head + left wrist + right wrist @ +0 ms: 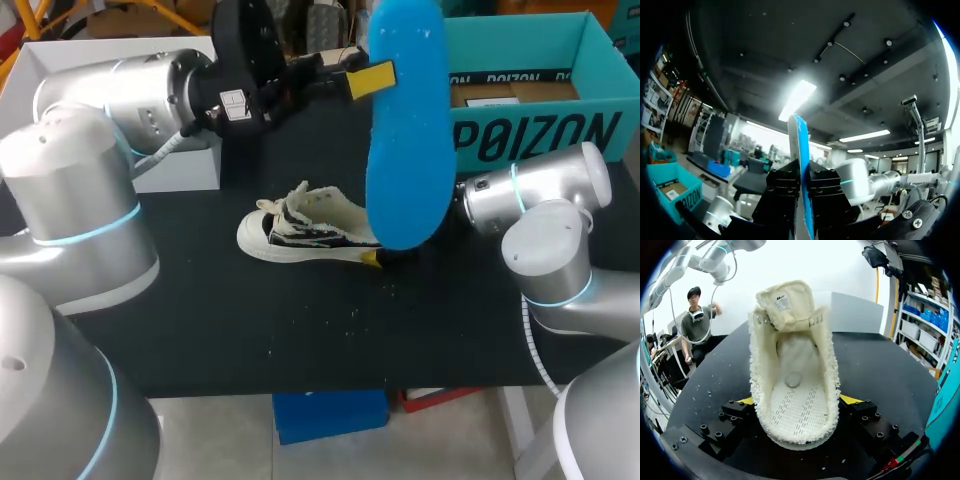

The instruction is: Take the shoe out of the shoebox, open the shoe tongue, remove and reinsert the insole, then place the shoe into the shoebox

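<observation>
Insole: bright blue, plain. Shoe: cream upper with black streaks along the side, white sole; inside cream, with rows of short dark dashes underfoot. Shoebox: teal, black lettering on the front wall. Table: black, flecked with pale specks. Left gripper and right gripper: black, yellow tips. Arms: silver-grey, pale blue rings.
</observation>
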Controlling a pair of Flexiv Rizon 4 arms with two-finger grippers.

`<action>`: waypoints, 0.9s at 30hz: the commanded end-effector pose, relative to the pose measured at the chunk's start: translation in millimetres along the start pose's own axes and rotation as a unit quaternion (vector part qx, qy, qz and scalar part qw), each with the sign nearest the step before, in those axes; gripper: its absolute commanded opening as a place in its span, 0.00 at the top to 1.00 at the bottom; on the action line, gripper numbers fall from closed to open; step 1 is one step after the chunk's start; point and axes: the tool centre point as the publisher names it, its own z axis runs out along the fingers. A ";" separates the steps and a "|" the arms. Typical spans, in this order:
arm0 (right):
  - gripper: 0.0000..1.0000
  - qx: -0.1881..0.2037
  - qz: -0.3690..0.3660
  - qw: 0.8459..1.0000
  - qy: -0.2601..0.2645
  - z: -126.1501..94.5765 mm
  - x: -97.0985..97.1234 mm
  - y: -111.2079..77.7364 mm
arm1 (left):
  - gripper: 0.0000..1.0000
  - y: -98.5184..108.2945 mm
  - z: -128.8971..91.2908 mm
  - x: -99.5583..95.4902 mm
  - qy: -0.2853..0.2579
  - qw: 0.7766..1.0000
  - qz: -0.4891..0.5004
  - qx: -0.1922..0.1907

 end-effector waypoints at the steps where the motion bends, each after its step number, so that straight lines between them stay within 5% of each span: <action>1: 1.00 0.001 0.001 1.000 0.000 0.4 -0.2 -0.2 | 1.00 1.6 2.5 -1.8 -0.001 1.000 0.001 0.001; 5: 1.00 0.015 -0.003 1.000 0.007 -1.3 -1.4 1.0 | 1.00 1.6 2.5 -1.8 -0.001 1.000 0.001 0.001; 6: 0.89 0.030 -0.010 0.999 0.015 -4.0 -2.5 3.5 | 1.00 1.6 2.5 -1.8 -0.001 1.000 0.001 0.001; 7: 0.64 0.039 -0.015 0.999 0.018 -7.2 -3.8 5.9 | 1.00 1.6 2.5 -1.8 -0.001 1.000 0.001 0.001; 8: 0.00 0.050 -0.020 0.998 0.021 -10.8 -5.2 7.6 | 1.00 1.6 2.5 -1.8 -0.001 1.000 0.001 0.001; 17: 0.00 0.167 -0.031 0.984 0.051 -30.5 -10.2 6.8 | 1.00 1.6 2.5 -1.8 -0.001 1.000 0.001 0.001; 23: 0.00 0.277 -0.020 0.959 0.058 -36.0 -9.3 12.8 | 1.00 1.6 2.5 -1.8 -0.001 1.000 0.001 0.001; 27: 0.00 0.311 -0.006 0.949 0.042 -39.9 -6.2 21.7 | 1.00 1.6 2.5 -1.8 -0.001 1.000 0.001 0.001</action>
